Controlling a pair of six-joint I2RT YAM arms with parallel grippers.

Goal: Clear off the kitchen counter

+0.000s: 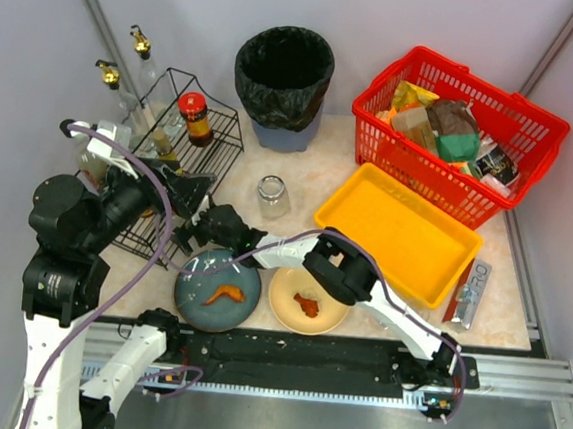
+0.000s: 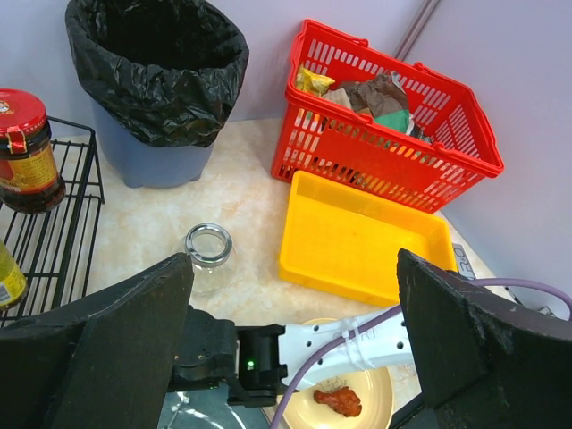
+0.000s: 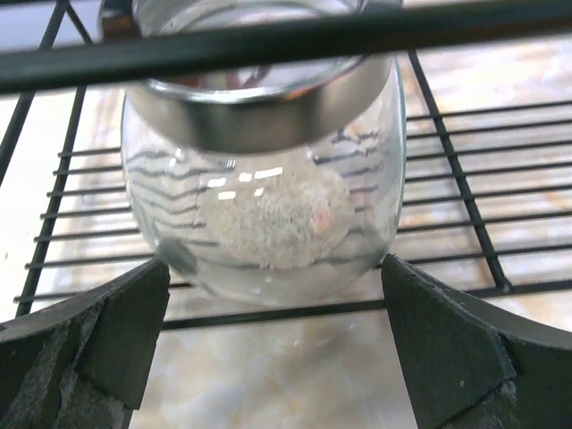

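Observation:
The kitchen counter (image 1: 337, 149) carries a blue plate (image 1: 193, 302) and a cream plate (image 1: 283, 315), each with a piece of orange food, and an upright empty glass jar (image 1: 273, 195). My right gripper (image 1: 201, 227) reaches left to the front edge of the black wire rack (image 1: 222, 149). In the right wrist view it (image 3: 274, 281) is open, with a clear metal-rimmed glass jar (image 3: 259, 197) on the rack wires just beyond the fingertips. My left gripper (image 1: 183, 193) hovers over the rack's near corner, open and empty (image 2: 295, 304).
A yellow tray (image 1: 397, 231) lies at centre right and a red basket (image 1: 532, 166) of packets behind it. A black-lined bin (image 1: 284, 74) stands at the back. The rack holds a red-lidded jar (image 1: 195, 116) and bottles (image 1: 144, 62). A silver packet (image 1: 468, 294) lies far right.

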